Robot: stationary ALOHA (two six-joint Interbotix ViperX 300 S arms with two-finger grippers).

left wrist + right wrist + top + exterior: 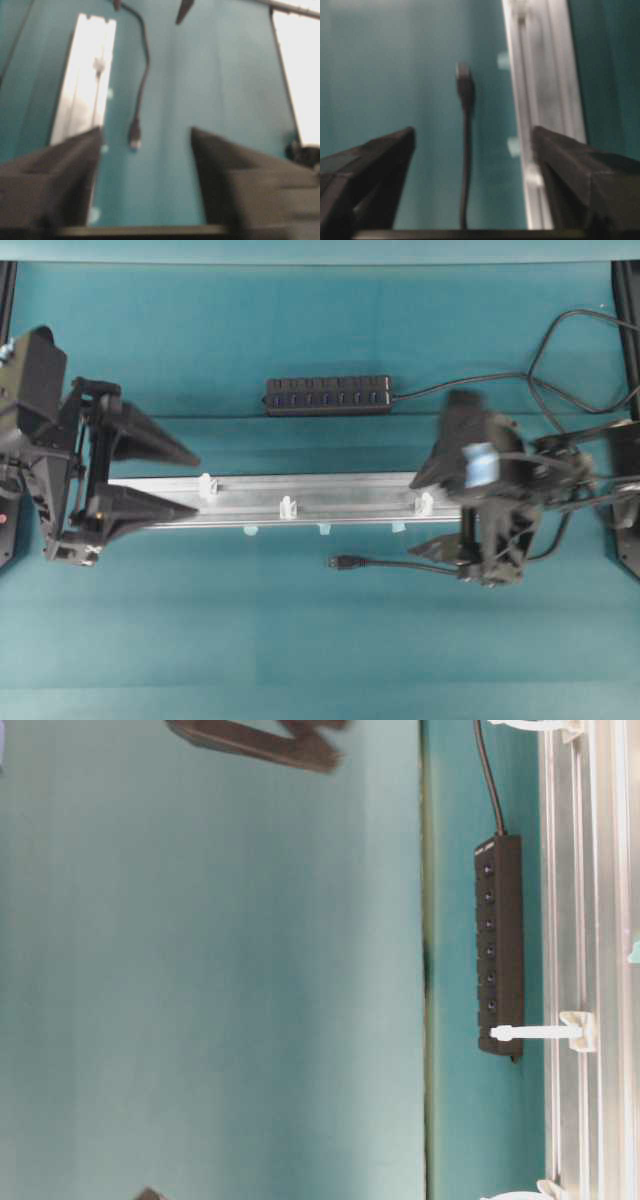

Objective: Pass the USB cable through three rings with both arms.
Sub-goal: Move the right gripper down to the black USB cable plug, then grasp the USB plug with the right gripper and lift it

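The USB cable point(400, 563) lies on the teal table in front of the rail, its plug point(343, 562) pointing left. Three rings point(207, 485) point(288, 508) point(424, 504) stand along the silver rail point(340, 495). My left gripper point(195, 483) is open at the rail's left end, with nothing between its fingers. In the left wrist view the plug point(134, 136) lies well ahead of the open gripper point(146, 131). My right gripper point(413, 518) is open over the rail's right end. In the right wrist view the cable point(466, 165) runs on the table between the spread fingers point(380, 160), untouched.
A black multi-port hub bar point(328, 396) lies behind the rail, its own cable curling off to the right. Small pale-blue tabs point(324, 529) line the rail's front edge. The table-level view shows the hub point(500, 945), the rail point(590, 920) and three rings point(545, 1033).
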